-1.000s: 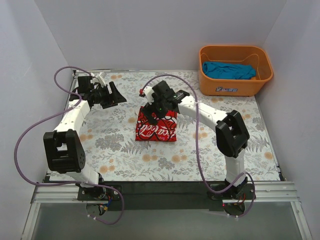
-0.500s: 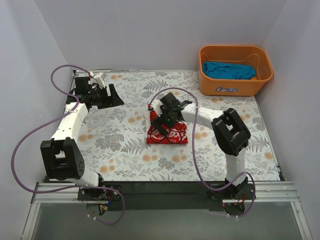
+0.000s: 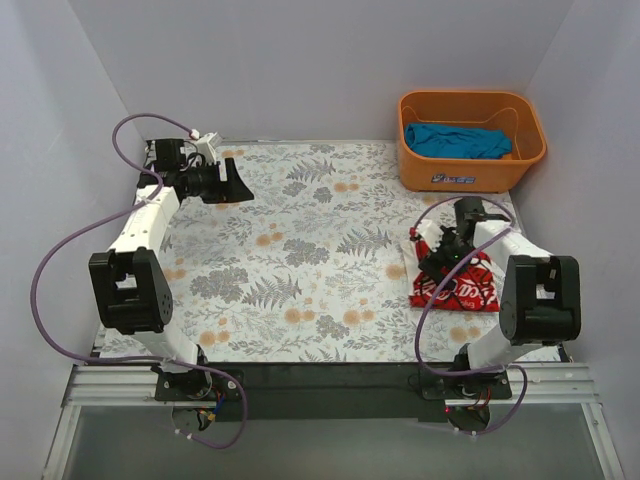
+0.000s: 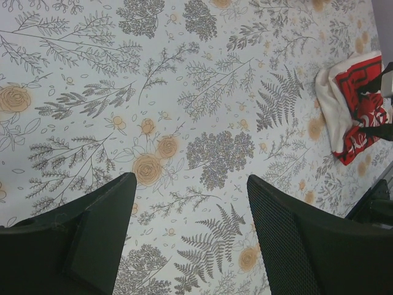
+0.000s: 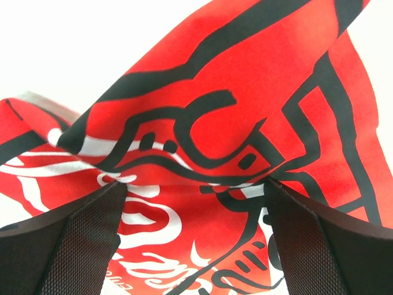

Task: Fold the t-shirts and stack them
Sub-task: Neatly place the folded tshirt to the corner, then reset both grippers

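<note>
Right tool [image 5: 195, 189] has its fingers [image 5: 61, 246] spread wide and sits on the folded red shirt [image 3: 465, 292], which bunches up between them. That shirt is soft, light and floppy; best pinched at a folded edge. Beyond the tool a blue shirt [image 3: 455, 140] lies in the orange basket [image 3: 470, 97]. To its left, the left tool [image 4: 190, 181] hangs spread and empty over the flowery surface [image 3: 300, 260]. White walls [image 3: 300, 70] stand around.
</note>
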Robot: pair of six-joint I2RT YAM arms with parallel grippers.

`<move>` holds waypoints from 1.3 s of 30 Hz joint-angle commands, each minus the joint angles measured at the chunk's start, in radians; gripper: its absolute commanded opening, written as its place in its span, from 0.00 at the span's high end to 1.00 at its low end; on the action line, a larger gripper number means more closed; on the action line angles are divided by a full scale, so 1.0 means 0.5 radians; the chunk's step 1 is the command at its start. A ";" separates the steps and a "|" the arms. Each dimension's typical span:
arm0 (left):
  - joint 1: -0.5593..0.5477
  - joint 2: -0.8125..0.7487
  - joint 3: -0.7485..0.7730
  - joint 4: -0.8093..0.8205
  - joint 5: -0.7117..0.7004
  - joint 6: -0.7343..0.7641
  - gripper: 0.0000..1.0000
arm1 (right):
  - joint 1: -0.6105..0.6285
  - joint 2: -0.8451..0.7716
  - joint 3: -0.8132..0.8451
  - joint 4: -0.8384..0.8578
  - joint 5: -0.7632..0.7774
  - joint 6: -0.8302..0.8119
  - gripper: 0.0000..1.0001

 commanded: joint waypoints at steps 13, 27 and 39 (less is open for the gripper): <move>-0.003 0.108 0.261 -0.102 0.079 0.138 0.28 | -0.619 0.766 0.857 -0.280 0.225 -0.872 0.02; -0.006 0.160 0.384 -0.083 0.049 0.025 0.27 | -0.573 0.453 1.310 -0.568 -0.100 -0.594 0.02; -0.003 0.117 0.457 -0.122 0.018 -0.098 0.16 | -0.362 0.309 1.732 -0.639 -0.827 0.561 0.07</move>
